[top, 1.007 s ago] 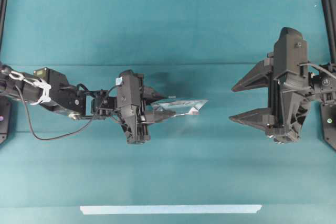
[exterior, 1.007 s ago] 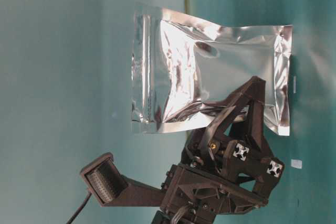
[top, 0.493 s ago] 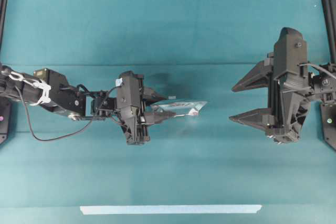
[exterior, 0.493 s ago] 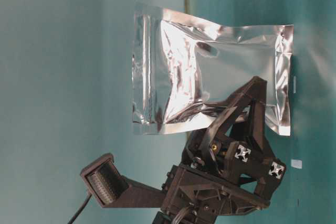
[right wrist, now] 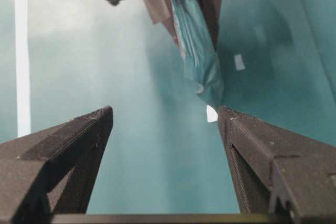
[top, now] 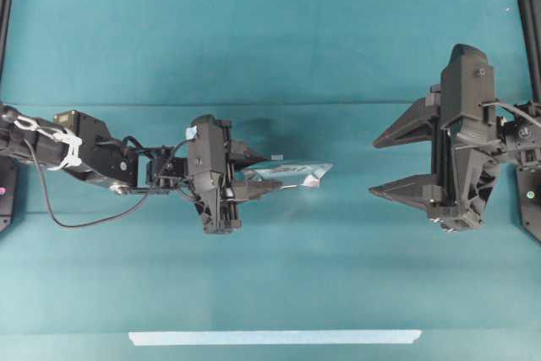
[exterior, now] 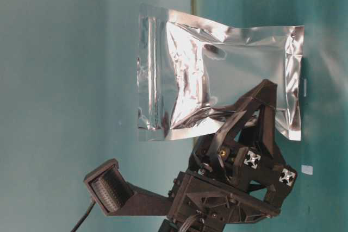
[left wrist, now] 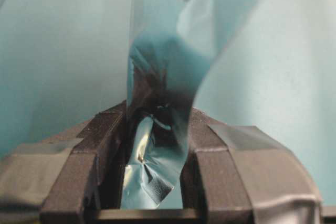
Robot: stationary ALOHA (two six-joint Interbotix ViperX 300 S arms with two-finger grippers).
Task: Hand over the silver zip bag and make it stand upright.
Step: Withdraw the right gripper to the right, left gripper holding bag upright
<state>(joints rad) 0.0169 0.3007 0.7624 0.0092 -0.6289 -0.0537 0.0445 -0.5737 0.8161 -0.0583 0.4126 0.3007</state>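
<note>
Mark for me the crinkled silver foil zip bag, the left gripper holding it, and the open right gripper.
Crinkled silver foil zip bag (exterior: 228,80), table-level view: on its shiny centre panel.
Left gripper (top: 254,177), overhead view: midway between its fingertips, clamped on the bag's edge.
Right gripper (top: 382,165), overhead view: in the gap between its spread fingertips.

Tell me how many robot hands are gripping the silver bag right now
1. The left hand pinches the silver zip bag by one end; the right hand waits open, apart from it.
</note>
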